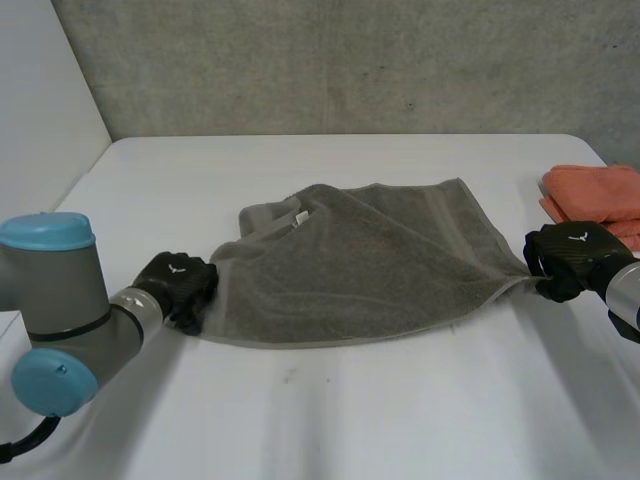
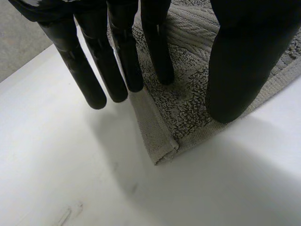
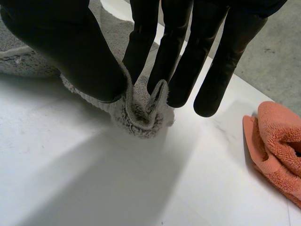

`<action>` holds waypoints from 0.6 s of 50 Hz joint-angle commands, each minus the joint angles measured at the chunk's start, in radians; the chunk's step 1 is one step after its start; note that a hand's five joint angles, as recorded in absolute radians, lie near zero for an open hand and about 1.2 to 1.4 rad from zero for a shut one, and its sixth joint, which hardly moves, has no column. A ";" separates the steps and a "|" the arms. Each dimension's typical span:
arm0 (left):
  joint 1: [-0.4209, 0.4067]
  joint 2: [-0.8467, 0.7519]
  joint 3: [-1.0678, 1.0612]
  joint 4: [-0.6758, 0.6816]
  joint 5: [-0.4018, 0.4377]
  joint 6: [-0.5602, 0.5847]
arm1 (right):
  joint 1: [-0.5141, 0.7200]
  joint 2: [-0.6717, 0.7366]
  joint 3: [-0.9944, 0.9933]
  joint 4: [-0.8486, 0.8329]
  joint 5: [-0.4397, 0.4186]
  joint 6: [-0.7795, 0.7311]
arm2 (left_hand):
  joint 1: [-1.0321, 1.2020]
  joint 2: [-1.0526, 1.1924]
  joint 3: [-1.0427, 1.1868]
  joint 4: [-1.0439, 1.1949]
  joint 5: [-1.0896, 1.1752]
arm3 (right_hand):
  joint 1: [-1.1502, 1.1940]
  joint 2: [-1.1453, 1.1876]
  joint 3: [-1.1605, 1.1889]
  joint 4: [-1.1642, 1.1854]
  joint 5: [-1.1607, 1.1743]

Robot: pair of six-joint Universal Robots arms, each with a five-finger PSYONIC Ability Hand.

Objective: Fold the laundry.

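right hand [image 1: 572, 258]: pinching the near right corner of the grey towel [image 1: 360, 260]
left hand [image 1: 180, 285]: straight fingers over the left corner (gripping nothing, looks like)
lay: long edge runs hand to hand

Grey towel [image 1: 360, 260]: terry cloth with a flat woven border band. It lies mid-table [image 1: 350, 420], partly folded, with one layer drawn slantwise over the other and a small white label [image 1: 299, 218] by the far fold. The near left corner lies flat; the right corner is bunched to a point.

Orange towel [image 1: 597, 195]: terry, folded, at the table's right edge, near the grey towel's bunched corner.
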State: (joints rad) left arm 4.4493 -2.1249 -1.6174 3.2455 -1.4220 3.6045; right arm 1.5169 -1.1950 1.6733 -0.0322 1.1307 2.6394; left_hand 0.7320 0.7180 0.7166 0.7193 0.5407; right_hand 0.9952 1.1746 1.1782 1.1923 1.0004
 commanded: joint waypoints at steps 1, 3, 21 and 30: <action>-0.005 -0.030 0.030 0.003 0.001 0.000 | 0.000 0.000 0.000 0.000 0.000 -0.001 | 0.318 0.332 0.333 0.330 0.334 | 0.401 0.222 0.218 0.204 0.221; -0.005 -0.036 0.033 0.003 0.002 0.000 | -0.001 0.000 0.000 0.000 0.000 -0.001 | 0.400 0.414 0.415 0.413 0.417 | 0.401 0.222 0.218 0.204 0.221; -0.013 0.239 0.045 -0.108 -0.054 0.000 | 0.003 -0.145 -0.026 0.098 0.001 -0.035 | 0.664 0.678 0.680 0.677 0.681 | 0.401 0.222 0.218 0.204 0.221; 0.021 0.595 0.048 -0.234 -0.057 0.002 | -0.006 -0.417 -0.170 0.277 0.006 -0.140 | 0.664 0.678 0.680 0.677 0.681 | 0.401 0.222 0.218 0.204 0.221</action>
State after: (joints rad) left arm 4.4431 -1.7438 -1.5728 3.0903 -1.4780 3.6049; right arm 1.5131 -1.4571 1.6040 0.1494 1.1276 2.5558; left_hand 1.1351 1.1966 1.1899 1.1982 0.9718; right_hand 0.9952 1.1746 1.1782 1.1924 1.0004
